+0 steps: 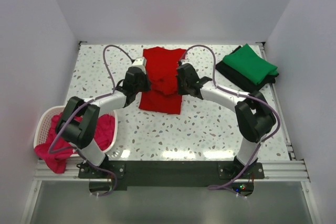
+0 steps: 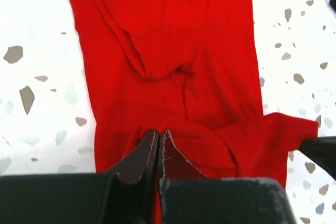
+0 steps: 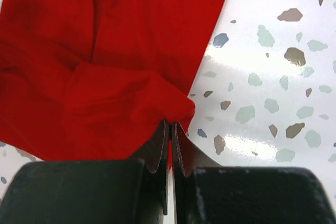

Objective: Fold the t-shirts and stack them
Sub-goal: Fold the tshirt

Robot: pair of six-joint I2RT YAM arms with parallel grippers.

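White walls [image 1: 173, 3] box in a speckled surface [image 1: 210, 129]. The white lattice basket [image 1: 41, 127] sits at the near left corner. There's a pink t-shirt [image 1: 105, 129] bundled in it, spilling over the near rim, and the left arm hides part of it.

At the far right corner a folded green t-shirt [image 1: 249, 64] lies on a black t-shirt [image 1: 234, 77]. We only see the black one's edges.

The red t-shirt [image 1: 163, 61] is mid-surface toward the far edge, with its long axis running near to far. We can't tell which end is the collar.

The left jaws are clenched on bunched red cloth at its left side. The right jaws are pinching a fold at its right side.
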